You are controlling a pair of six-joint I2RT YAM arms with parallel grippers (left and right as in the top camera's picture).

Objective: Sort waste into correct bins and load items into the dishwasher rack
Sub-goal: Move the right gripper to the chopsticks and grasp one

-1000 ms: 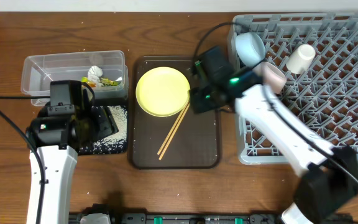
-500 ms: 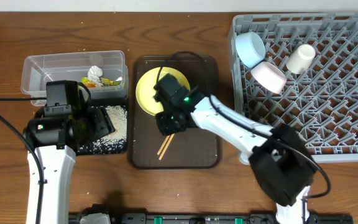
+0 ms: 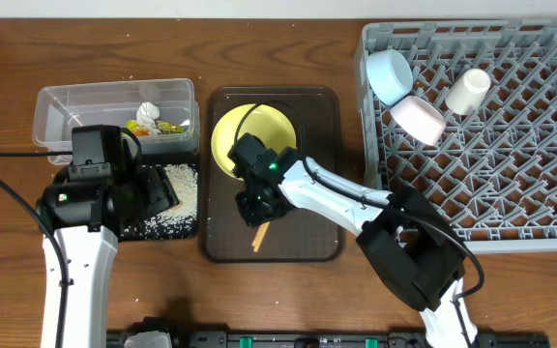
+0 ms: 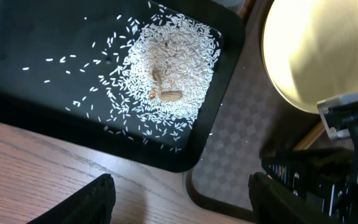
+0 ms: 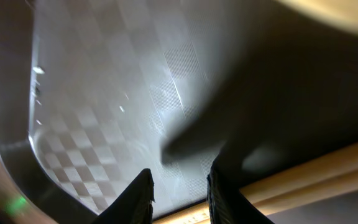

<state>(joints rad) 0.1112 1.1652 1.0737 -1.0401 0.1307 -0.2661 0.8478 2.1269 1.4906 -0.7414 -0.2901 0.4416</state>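
My right gripper (image 3: 259, 205) is low over the brown serving tray (image 3: 317, 242), just below the yellow plate (image 3: 245, 135). Its jaws (image 5: 178, 180) stand narrowly open, with tray floor and the chopsticks showing between the fingers. The chopsticks (image 5: 316, 171) run under its right finger; one end (image 3: 257, 238) pokes out below the gripper. My left gripper (image 4: 182, 205) hangs open and empty above the near edge of the black tray (image 4: 17, 81), which holds rice (image 4: 166, 74). The clear box (image 3: 75, 111) contains the white scrap (image 3: 148, 114) and the wrapper (image 3: 170, 127). The rack (image 3: 511, 184) holds the blue bowl (image 3: 390, 72), pink bowl (image 3: 419, 118) and cup (image 3: 469, 90).
The right arm reaches from the front right, across the rack's near left corner, to the brown tray. The left arm stands at the front left over the black tray (image 3: 177, 193). Bare wooden table (image 3: 162, 290) lies along the front.
The right arm swung from the rack's left edge across the yellow plate and down onto the chopsticks, and its jaws narrowed. The left arm stayed put.
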